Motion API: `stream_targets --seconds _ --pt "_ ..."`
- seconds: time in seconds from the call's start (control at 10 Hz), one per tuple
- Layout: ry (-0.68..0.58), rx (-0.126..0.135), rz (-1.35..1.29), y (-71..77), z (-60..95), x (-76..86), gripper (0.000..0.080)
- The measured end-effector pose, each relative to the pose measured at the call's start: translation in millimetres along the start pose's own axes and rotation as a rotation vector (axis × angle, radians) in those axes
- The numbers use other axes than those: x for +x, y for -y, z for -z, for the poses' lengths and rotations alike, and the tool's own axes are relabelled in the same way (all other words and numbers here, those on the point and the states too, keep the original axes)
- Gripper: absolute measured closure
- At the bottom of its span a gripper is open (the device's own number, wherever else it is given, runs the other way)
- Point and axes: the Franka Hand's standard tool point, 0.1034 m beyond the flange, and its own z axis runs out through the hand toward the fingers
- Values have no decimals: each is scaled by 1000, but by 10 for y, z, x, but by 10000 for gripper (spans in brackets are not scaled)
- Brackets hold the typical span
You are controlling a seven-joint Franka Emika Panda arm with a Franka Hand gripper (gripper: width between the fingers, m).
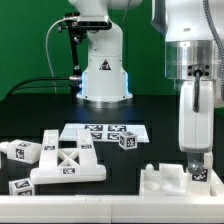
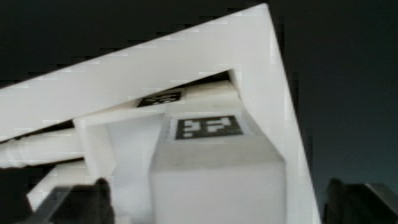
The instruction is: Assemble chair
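In the exterior view my gripper [image 1: 197,170] hangs at the front right, its fingers straddling the right end of a blocky white chair body [image 1: 163,182] that rests on the black table. The wrist view shows a small white block set in that chair body [image 2: 196,150], with two tags, filling the space between my fingers [image 2: 80,200]. The jaws stand wide, and a thin dark gap shows beside one finger, so the gripper [image 2: 217,208] is open around the piece. A cross-braced panel [image 1: 68,165] lies at the front left.
Loose white pieces lie at the exterior view's left: one [image 1: 22,150] by the edge, one [image 1: 20,186] at the front. The marker board [image 1: 100,130] lies mid-table with a small tagged block [image 1: 128,141] at its front. The arm's base [image 1: 103,78] stands behind.
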Motion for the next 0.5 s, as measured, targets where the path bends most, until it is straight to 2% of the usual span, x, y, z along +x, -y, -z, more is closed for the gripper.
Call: stream_targets --seconds 0.1,0.2,0.3,0.4,0.5 --pt "1 2 18 9 12 5 171" --pt "14 16 97 57 163 37 154" --pt "39 33 149 70 415 112 154" --pt "44 36 145 47 491 136 151" --pt "40 30 148 32 442 135 151"
